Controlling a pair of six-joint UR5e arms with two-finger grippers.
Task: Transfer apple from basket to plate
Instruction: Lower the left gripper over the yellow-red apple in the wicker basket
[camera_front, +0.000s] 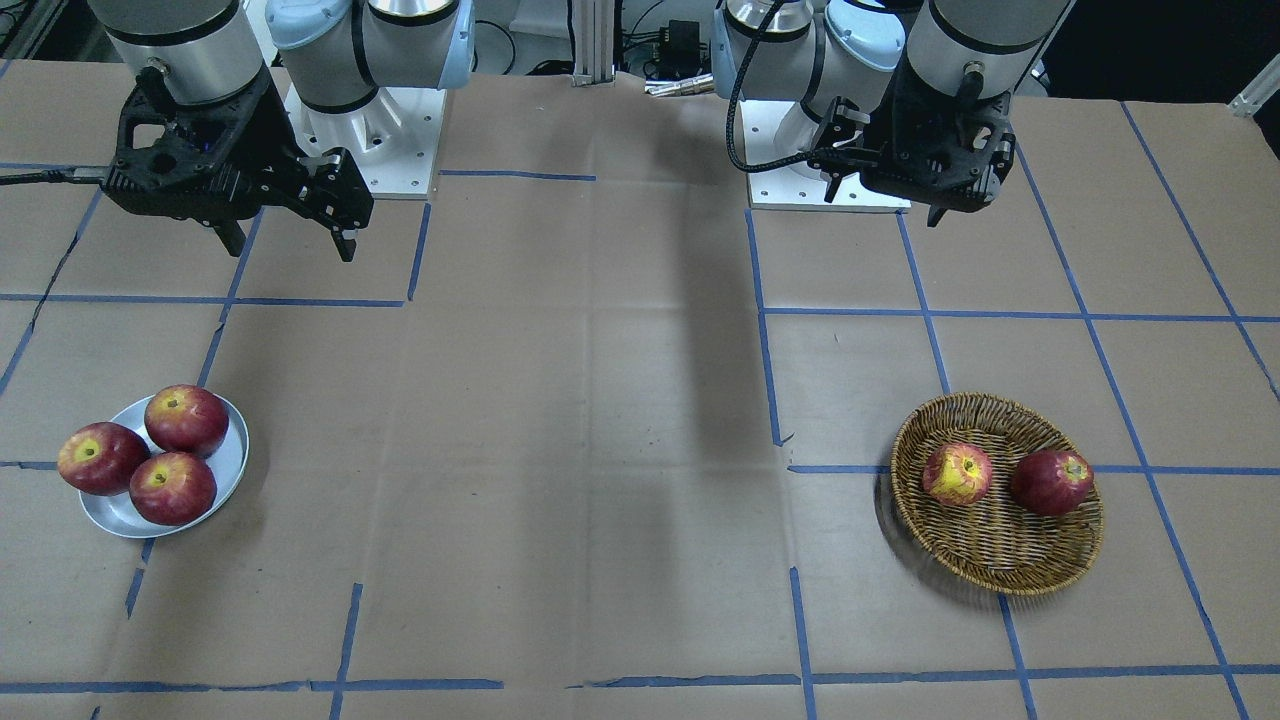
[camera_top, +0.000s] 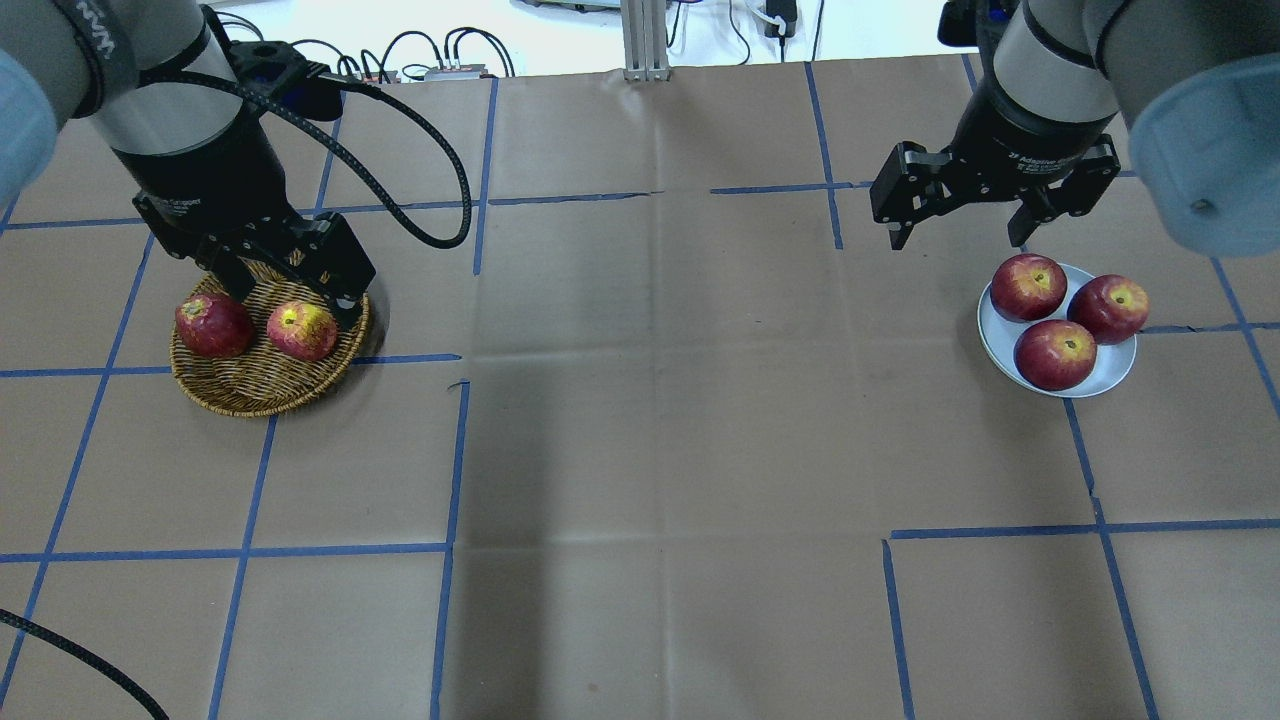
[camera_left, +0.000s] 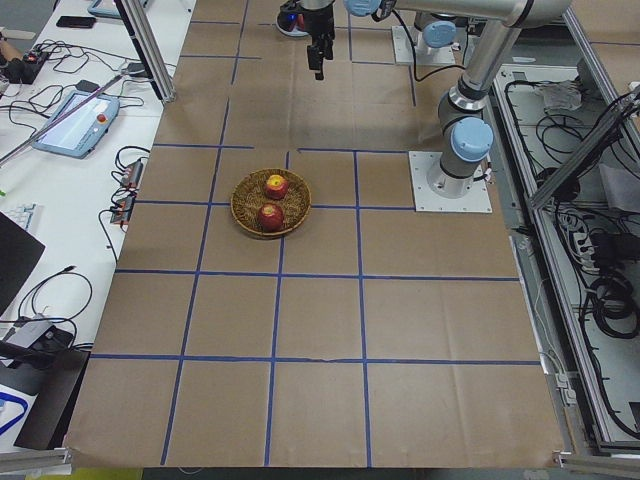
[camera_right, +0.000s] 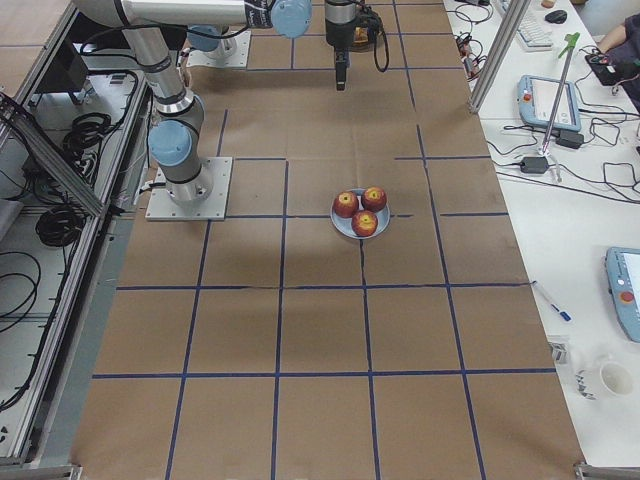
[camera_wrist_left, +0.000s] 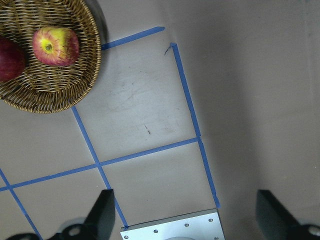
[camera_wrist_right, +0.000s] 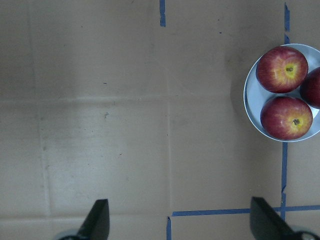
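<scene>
Nearest, along the operators' side of the table (camera_front: 600, 450): the basket (camera_front: 1000, 565) on the robot's left, the plate (camera_front: 232, 455) on its right, well apart from each other. Between them, bare brown paper crossed by blue tape lines (camera_front: 760, 320).

Inside the basket, the apple (camera_front: 958, 474), stem hollow and yellow patch turned upward, resting on the weave in the half toward the table's middle. Just beside it, with a small gap, a dark red apple (camera_front: 1051, 482) in the basket's outer half.

On the plate, three dark red apples (camera_front: 172, 488) with yellow stem hollows, packed close together, one reaching out past the rim on the outer side.

Farther back, toward the robot: the left gripper (camera_front: 883, 200), raised above the table on the robot's side of the basket, jaws spread wide and holding nothing. From its wrist camera, basket and both apples up in the top left corner, the two dark fingertips at the bottom edge with table and a metal arm-base mount between them.

Across from it, the right gripper (camera_front: 290, 245), likewise raised, jaws wide apart and empty, on the robot's side of the plate. From its wrist camera, plate and fruit at the right edge, partly cut off.

Farthest, at the table's back edge, the two arm bases (camera_front: 370, 140) on bolted metal mounts.
</scene>
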